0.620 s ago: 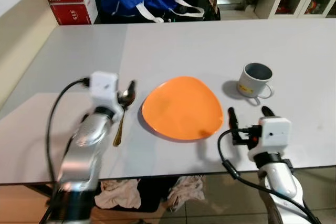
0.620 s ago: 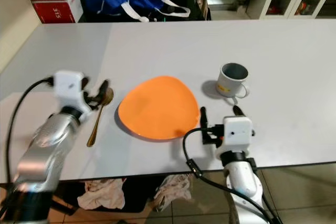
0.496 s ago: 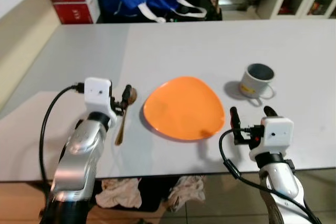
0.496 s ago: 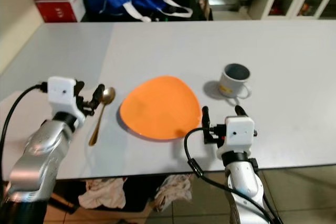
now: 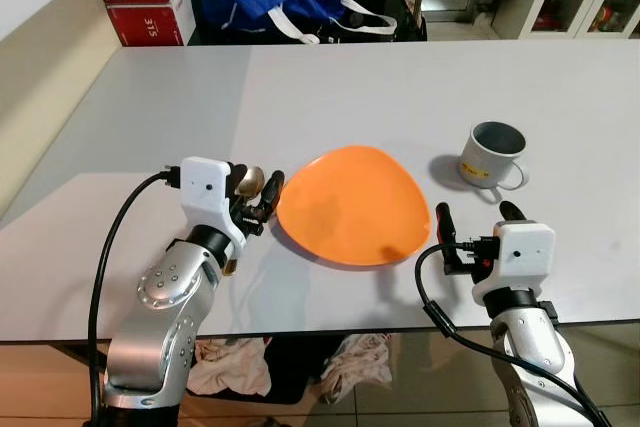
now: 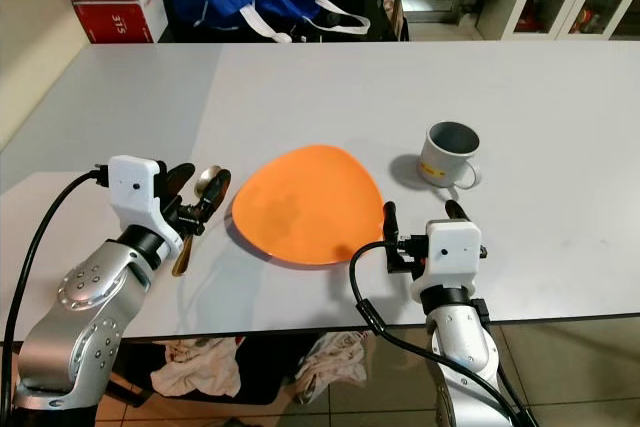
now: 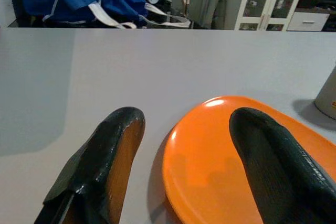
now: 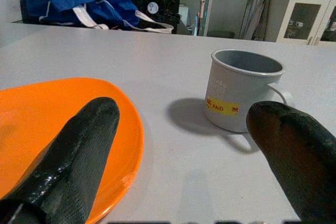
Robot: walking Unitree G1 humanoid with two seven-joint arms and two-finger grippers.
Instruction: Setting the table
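We have the orange plate (image 5: 352, 205) near the front middle of the white table (image 5: 330, 87), the grey mug (image 5: 489, 154) standing upright at its 2 o'clock, handle toward the near right, and the gold spoon (image 6: 196, 205) just beside the plate at its 9 o'clock. Our left gripper (image 5: 257, 197) sits low over the spoon's bowl with its fingers spread wide and empty, one finger reaching across the plate's left rim in the left wrist view. Our right gripper (image 5: 474, 223) hovers at the plate's 4 o'clock, fingers wide apart, holding nothing, aimed between plate and mug. The spoon's long axis runs roughly 12 to 6 with a slight tilt, bowl at the far end, handle toward us and partly hidden under the left arm. As we judge it, the step in hand is tidying the spoon beside the plate; to do it well we should keep the fingers off the plate rim, close across the handle rather than the bowl, and leave the spoon parallel to the plate's edge.
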